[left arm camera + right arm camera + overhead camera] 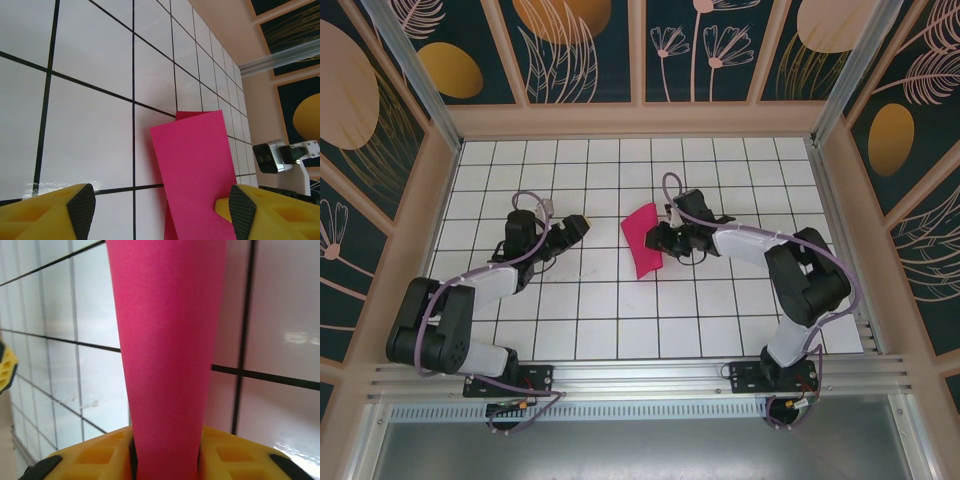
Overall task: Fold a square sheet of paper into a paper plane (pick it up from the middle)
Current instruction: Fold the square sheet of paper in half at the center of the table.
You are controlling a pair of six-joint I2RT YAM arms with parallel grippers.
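Pinching smooth matte magenta sheet (170,340), seemingly folded: right gripper (167,457); left gripper (162,212) spread wide.

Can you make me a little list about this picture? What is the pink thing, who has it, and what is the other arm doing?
pink thing: a magenta-pink sheet of paper, folded over into a narrower shape
where: middle of the white tiled table
right gripper: shut on the sheet, pinching the middle of one long side between its yellow fingers
left gripper: open, holding nothing, pointed toward the sheet from the other side
paper plane: not made yet; no pointed nose to see
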